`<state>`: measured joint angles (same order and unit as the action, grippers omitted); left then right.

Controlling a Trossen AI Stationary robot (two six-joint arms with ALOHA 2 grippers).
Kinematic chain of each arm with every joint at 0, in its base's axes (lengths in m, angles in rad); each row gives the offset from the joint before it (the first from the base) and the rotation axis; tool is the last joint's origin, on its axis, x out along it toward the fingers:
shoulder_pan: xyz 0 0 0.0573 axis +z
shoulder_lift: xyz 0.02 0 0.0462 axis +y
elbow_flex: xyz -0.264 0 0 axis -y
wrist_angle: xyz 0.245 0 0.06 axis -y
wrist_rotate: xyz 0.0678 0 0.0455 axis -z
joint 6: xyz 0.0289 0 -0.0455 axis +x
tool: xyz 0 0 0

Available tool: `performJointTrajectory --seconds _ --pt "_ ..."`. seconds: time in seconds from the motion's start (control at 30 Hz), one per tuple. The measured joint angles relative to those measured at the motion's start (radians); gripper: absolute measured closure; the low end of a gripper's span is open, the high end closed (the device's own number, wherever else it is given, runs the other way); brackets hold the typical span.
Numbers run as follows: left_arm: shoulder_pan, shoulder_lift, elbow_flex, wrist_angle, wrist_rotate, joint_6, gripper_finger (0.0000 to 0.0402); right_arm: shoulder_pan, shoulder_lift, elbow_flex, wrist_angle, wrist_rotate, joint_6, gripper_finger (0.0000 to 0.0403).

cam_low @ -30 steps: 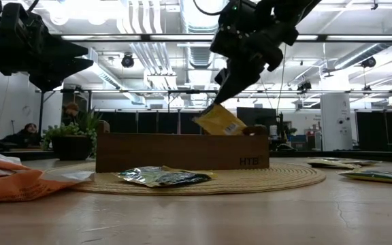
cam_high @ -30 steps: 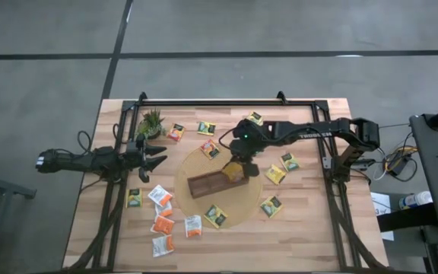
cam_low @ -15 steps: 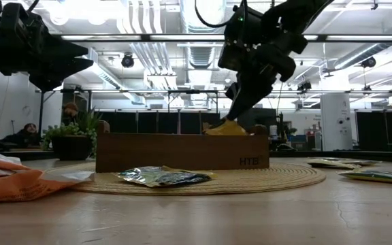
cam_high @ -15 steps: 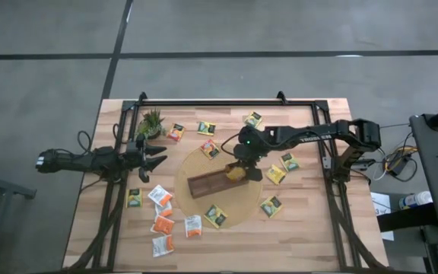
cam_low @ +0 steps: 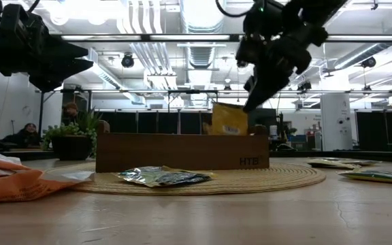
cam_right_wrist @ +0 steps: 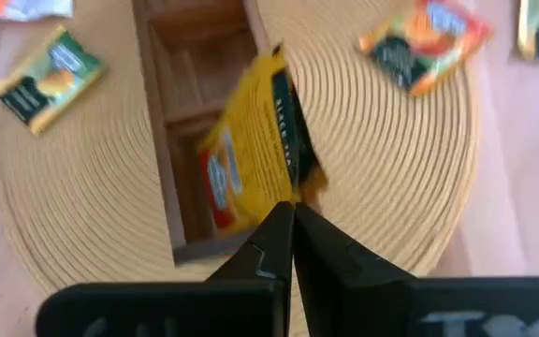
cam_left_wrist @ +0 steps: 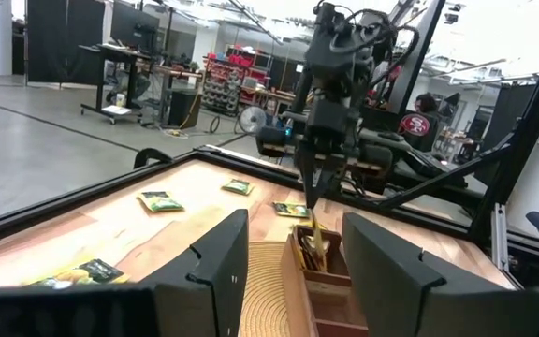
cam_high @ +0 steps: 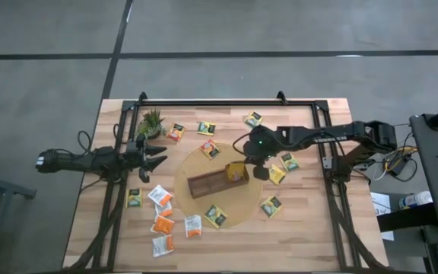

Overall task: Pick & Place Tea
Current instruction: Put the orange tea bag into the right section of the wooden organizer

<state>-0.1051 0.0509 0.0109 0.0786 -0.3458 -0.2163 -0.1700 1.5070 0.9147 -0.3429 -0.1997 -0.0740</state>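
Sachet of yellow tea (cam_high: pixel 236 172) stands on edge in the end compartment of the wooden tray (cam_high: pixel 204 185), just beside the right gripper (cam_high: pixel 258 169), whose fingers are pressed together. Left gripper (cam_high: pixel 158 156) waits part open near the potted plant (cam_high: pixel 151 122).

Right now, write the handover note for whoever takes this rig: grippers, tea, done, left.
Right gripper: shut, just above the end of the wooden tray nearest it, touching or barely clear of the yellow sachet; a grip cannot be confirmed.
Left gripper: open, empty, waiting beside the potted plant.
Done: that yellow sachet stands tilted in the tray's end compartment.
Left: the other sachets lie loose, two on the round mat, an orange-and-white cluster on the left arm's side, more around the mat.
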Motion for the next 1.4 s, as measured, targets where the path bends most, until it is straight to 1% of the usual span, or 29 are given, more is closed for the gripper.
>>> performJointTrajectory --seconds 0.17,0.33,0.5,0.63,0.77,1.4 --pt "0.0 0.0 0.0 -0.001 0.0 0.0 0.0234 0.018 0.0 -0.091 0.147 0.0 0.046 0.0395" --pt "0.0 0.0 0.0 -0.001 0.0 0.0 0.0234 0.022 0.0 -0.105 0.205 -0.002 0.045 0.0395" --pt "0.0 0.0 0.0 -0.001 0.0 0.0 0.0234 0.022 -0.002 -0.055 0.17 -0.002 -0.011 0.0395" --pt "0.0 0.0 0.0 -0.002 0.0 0.0 0.0234 0.021 -0.002 0.016 0.021 0.002 -0.051 0.0395" --pt "0.0 0.0 0.0 -0.002 0.0 0.0 0.0234 0.021 -0.002 0.077 -0.112 0.017 -0.057 0.0395" --pt "0.0 -0.001 0.0 -0.007 0.0 0.0 0.0234 0.021 0.008 0.08 -0.087 0.016 -0.068 0.0394"
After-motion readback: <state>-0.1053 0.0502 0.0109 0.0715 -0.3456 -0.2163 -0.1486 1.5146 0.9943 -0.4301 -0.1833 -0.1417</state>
